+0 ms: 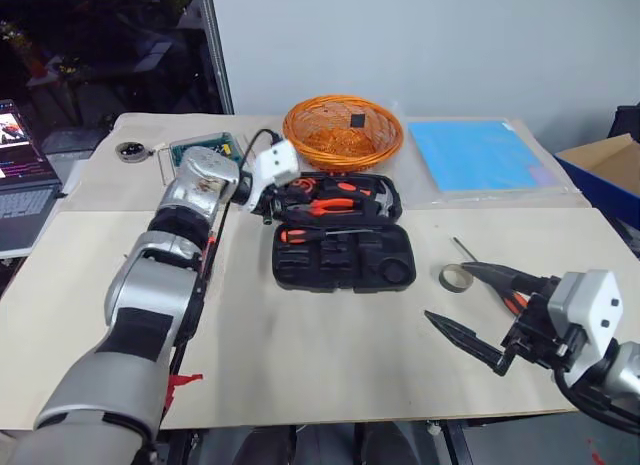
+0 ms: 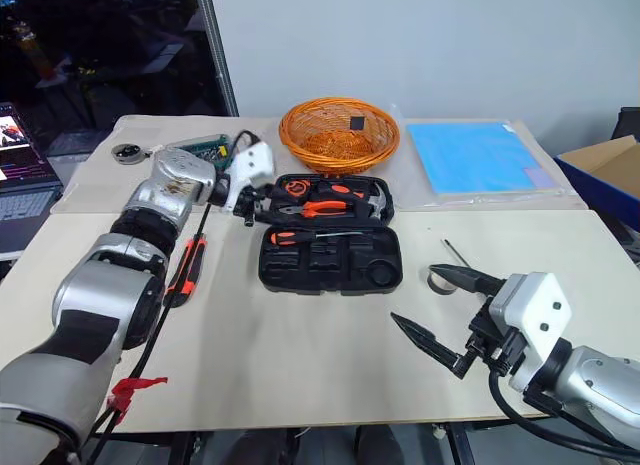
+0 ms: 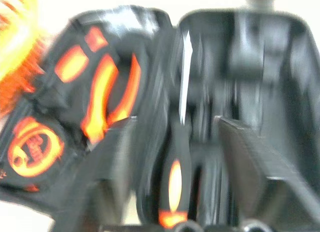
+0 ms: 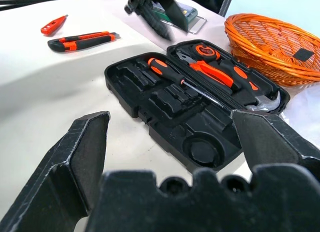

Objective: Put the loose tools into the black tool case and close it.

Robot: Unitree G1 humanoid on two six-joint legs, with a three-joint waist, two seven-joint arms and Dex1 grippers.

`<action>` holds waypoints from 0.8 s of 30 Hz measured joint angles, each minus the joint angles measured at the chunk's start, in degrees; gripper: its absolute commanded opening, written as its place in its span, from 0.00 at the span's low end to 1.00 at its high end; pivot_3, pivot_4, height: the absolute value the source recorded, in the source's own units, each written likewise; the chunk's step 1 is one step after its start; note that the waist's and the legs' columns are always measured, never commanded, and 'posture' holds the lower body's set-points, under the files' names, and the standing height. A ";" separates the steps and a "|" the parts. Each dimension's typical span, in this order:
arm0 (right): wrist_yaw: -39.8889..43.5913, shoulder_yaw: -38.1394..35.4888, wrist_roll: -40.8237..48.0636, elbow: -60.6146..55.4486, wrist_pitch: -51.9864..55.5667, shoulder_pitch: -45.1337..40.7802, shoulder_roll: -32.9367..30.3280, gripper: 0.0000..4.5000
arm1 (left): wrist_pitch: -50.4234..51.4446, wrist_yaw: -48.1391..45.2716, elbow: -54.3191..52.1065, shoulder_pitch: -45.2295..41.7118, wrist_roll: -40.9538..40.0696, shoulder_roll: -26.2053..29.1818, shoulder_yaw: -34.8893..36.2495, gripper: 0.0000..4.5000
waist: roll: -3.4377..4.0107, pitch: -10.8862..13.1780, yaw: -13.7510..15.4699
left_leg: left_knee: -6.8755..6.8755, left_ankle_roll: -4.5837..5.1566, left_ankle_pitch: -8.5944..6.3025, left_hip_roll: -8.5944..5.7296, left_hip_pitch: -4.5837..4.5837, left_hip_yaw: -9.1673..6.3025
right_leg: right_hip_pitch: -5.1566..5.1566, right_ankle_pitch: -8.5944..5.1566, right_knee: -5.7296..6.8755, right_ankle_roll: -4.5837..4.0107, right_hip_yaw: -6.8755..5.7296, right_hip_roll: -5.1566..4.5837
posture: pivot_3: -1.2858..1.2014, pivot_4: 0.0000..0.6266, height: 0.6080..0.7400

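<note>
While the left claw (image 4: 150, 10) hovers empty and part-spread beside the open tool case (image 2: 330, 257), the right claw (image 2: 440, 315) gapes wide, released.

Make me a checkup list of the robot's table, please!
Surface: beige table, flat.
Job's things: black tool case open, long screwdriver lying inside; utility knife and small red screwdriver loose on the table.
Clutter: tape roll, orange basket, blue sheet.
Hands: left hand open over the case; right hand open, empty.
Cables: black cable along the left arm.
Surroundings: laptop, cardboard box.
</note>
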 measured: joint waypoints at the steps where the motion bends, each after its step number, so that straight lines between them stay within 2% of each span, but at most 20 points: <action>1: -0.21 0.41 -0.76 0.06 -0.01 -0.10 0.25 1.00 | 2.47 3.43 -3.21 3.25 -0.99 -1.16 1.46 0.21 | 0.00 0.00 0.02 | 0.00 0.00 0.00 0.00 0.02 0.01 | 0.00 0.02 0.04 -0.04 0.03 -0.01 | 0.52 0.24 1.00; 3: -0.78 1.59 -1.63 0.27 -0.03 -0.63 0.57 1.00 | 6.67 10.64 -9.57 9.76 -2.40 -4.53 3.71 0.03 | -0.01 0.01 0.12 | 0.01 0.00 0.00 0.00 0.01 0.00 | -0.01 0.08 0.02 -0.13 0.04 0.00 | 0.52 0.24 1.00; 4: -0.98 1.98 -1.94 0.31 -0.03 -0.72 0.77 1.00 | 7.45 13.13 -11.35 11.55 -2.86 -5.95 4.37 0.01 | -0.02 0.01 0.24 | 0.01 0.00 0.00 0.00 0.04 0.00 | 0.00 0.10 0.04 -0.16 0.06 0.00 | 0.52 0.24 1.00; 7: -1.62 3.27 -3.18 0.37 -0.03 -2.13 1.34 1.00 | 9.32 23.43 -18.75 18.42 -4.37 -12.54 5.77 0.01 | -0.03 0.02 0.70 | 0.02 -0.01 0.00 0.00 0.01 0.00 | -0.02 0.26 0.01 -0.41 0.07 -0.01 | 0.52 0.24 1.00; 10: -2.88 4.59 -3.64 0.35 0.03 -2.56 1.78 1.00 | 10.19 30.72 -21.95 20.09 -4.26 -15.78 5.61 0.01 | -0.03 0.02 0.67 | 0.02 -0.02 0.00 -0.01 0.04 0.01 | -0.02 0.27 0.02 -0.42 0.07 0.00 | 0.52 0.24 1.00; 16: -3.72 4.72 -4.16 0.28 0.27 -2.86 1.78 1.00 | 11.07 39.06 -22.91 21.64 -1.22 -16.76 2.57 0.01 | -0.01 0.00 0.38 | 0.02 -0.02 0.00 -0.01 0.15 0.08 | 0.05 0.15 0.01 -0.23 0.10 0.02 | 0.52 0.24 1.00; 24: -3.66 4.89 -4.75 0.28 0.77 -2.87 1.59 1.00 | 15.60 39.82 -25.15 21.16 1.34 -14.94 -3.07 0.01 | 0.24 -0.25 0.32 | 0.01 -0.04 -0.02 0.02 0.55 0.09 | 0.52 0.00 -0.07 0.00 0.10 0.03 | 0.52 0.24 1.00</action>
